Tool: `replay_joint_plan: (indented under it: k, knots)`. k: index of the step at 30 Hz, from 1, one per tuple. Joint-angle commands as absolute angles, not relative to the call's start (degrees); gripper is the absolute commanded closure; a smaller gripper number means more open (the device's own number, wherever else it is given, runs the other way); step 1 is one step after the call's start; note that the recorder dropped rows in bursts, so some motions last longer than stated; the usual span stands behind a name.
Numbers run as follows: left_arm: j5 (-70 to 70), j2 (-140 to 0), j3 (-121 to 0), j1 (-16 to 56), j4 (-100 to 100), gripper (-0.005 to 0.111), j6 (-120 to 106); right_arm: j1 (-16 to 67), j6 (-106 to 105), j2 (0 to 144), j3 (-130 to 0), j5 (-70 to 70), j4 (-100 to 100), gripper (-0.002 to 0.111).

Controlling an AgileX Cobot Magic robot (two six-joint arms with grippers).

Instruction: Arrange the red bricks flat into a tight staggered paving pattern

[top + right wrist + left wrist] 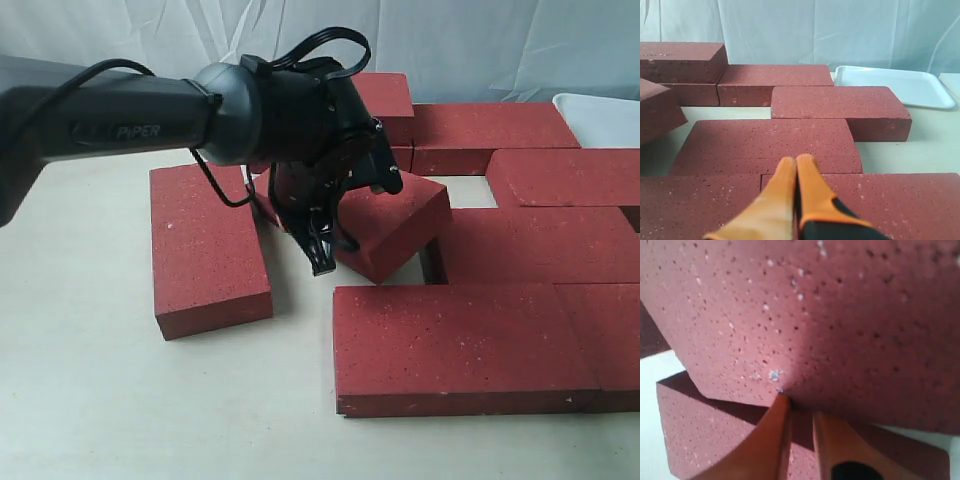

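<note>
A loose brick (208, 250) is lying flat at the left, apart from the paving. The left gripper (800, 407) is touching a tilted brick (400, 215), jaws nearly together; whether it is pinching, I cannot tell. Rightward, the laid bricks (520, 240) are sitting tight and staggered, so two seem left to seat. The right gripper (796, 162) is hovering over them, clenched and empty.

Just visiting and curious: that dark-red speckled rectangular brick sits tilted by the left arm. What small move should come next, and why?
Probably ease the tilted dark-red speckled brick down flat into the pattern. The left gripper has its tips against the brick's edge, the brick leans instead of lying flat, and bare tabletop shows beside it among the flat-laid red bricks.
</note>
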State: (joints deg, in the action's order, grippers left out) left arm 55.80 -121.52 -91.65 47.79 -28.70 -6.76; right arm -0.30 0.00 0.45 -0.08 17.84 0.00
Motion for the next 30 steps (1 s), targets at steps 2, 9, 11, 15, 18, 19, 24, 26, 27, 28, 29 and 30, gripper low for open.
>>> replay_joint_plan:
  k: [2, 9, 11, 15, 18, 19, 24, 26, 27, 28, 29, 30]
  knots:
    - [59.4, -120.9, -92.0, 47.7, -28.6, 0.106, -6.5, -0.6, 0.0, 0.0, 0.0, 17.4, -0.3, 0.109]
    - [57.1, -114.0, -92.1, 50.7, -31.4, 0.106, -5.2, -0.6, 0.0, 0.0, 0.0, 17.4, -0.3, 0.109]
    - [56.5, -112.7, -92.1, 50.7, -34.6, 0.106, -2.8, -0.6, 0.0, 0.0, 0.0, 17.4, -0.3, 0.109]
    - [56.2, -112.1, -92.1, 50.7, -33.8, 0.106, -7.5, -0.6, 0.0, 0.0, 0.0, 17.4, -0.3, 0.109]
    - [57.5, -113.0, -92.1, 50.1, -31.8, 0.098, -19.5, -0.6, 0.0, 0.0, 0.0, 17.4, -0.3, 0.109]
    - [57.4, -113.4, -92.1, 49.6, -31.5, 0.09, -23.5, -0.6, 0.0, 0.0, 0.0, 17.4, -0.3, 0.109]
    - [57.1, -113.9, -89.9, 44.4, -15.8, 0.041, -53.8, -0.6, 0.0, 0.0, 0.0, 17.4, -0.3, 0.109]
    - [56.2, -113.9, -89.2, 41.3, -8.3, 0.044, -60.9, -0.6, 0.0, 0.0, 0.0, 17.4, -0.3, 0.109]
    - [54.6, -113.9, -88.8, 39.2, -5.6, 0.047, -62.5, -0.6, 0.0, 0.0, 0.0, 17.4, -0.3, 0.109]
    - [53.4, -113.9, -88.4, 37.6, -3.4, 0.049, -63.4, -0.6, 0.0, 0.0, 0.0, 17.4, -0.3, 0.109]
    - [52.1, -113.9, -88.0, 35.8, -1.3, 0.049, -64.7, -0.6, 0.0, 0.0, 0.0, 17.4, -0.3, 0.109]
    - [50.8, -113.9, -87.7, 34.1, 0.8, 0.048, -66.0, -0.6, 0.0, 0.0, 0.0, 17.4, -0.3, 0.109]
